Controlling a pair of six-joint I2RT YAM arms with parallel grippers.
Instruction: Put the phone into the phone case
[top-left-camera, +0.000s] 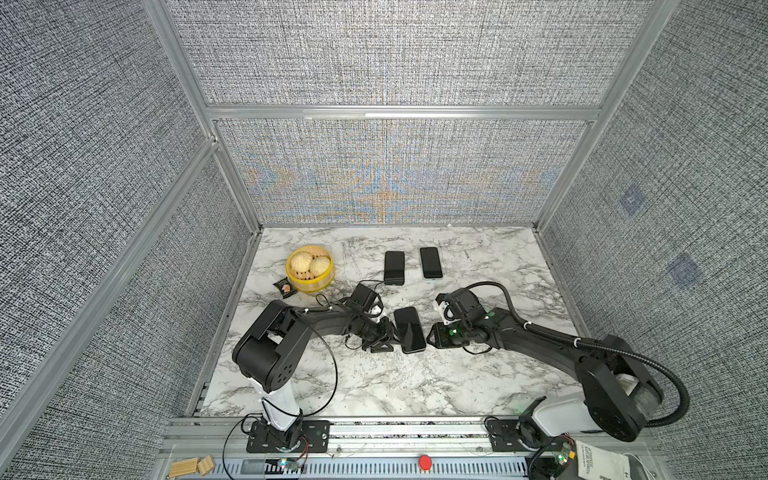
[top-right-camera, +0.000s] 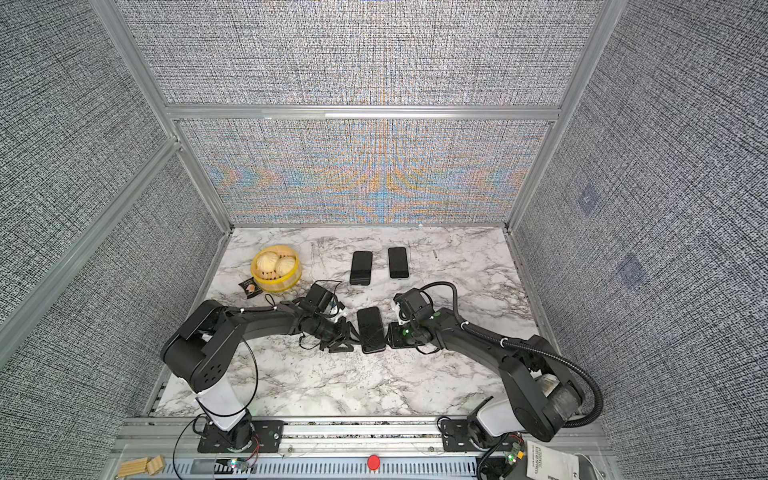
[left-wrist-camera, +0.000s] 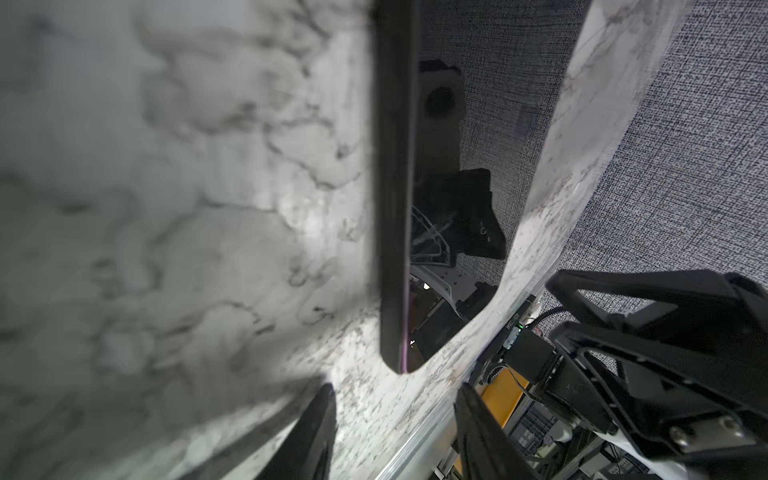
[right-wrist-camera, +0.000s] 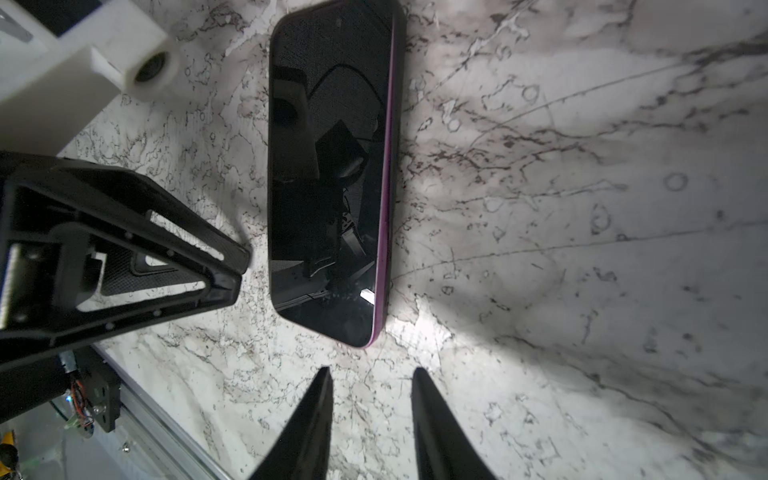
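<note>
The phone (top-left-camera: 409, 330) (top-right-camera: 371, 330) lies screen up on the marble table between my two grippers. Its purple edge shows inside the dark rim of the phone case (right-wrist-camera: 399, 124) (left-wrist-camera: 392, 166), which wraps it along one long side. My left gripper (top-left-camera: 387, 337) (left-wrist-camera: 395, 388) is open and empty, close beside the phone's left long edge. My right gripper (top-left-camera: 431, 334) (right-wrist-camera: 372, 370) is low over the table by the right edge, its jaws a little apart with only bare marble between them. One left finger (right-wrist-camera: 224, 270) sits just short of the phone.
Two more dark phones (top-left-camera: 394, 267) (top-left-camera: 430, 262) lie at the back of the table. At the back left are a yellow steamer basket (top-left-camera: 309, 282) of buns and a small dark packet (top-left-camera: 284, 287). Fabric walls enclose three sides. A metal rail (top-left-camera: 415, 432) runs along the front.
</note>
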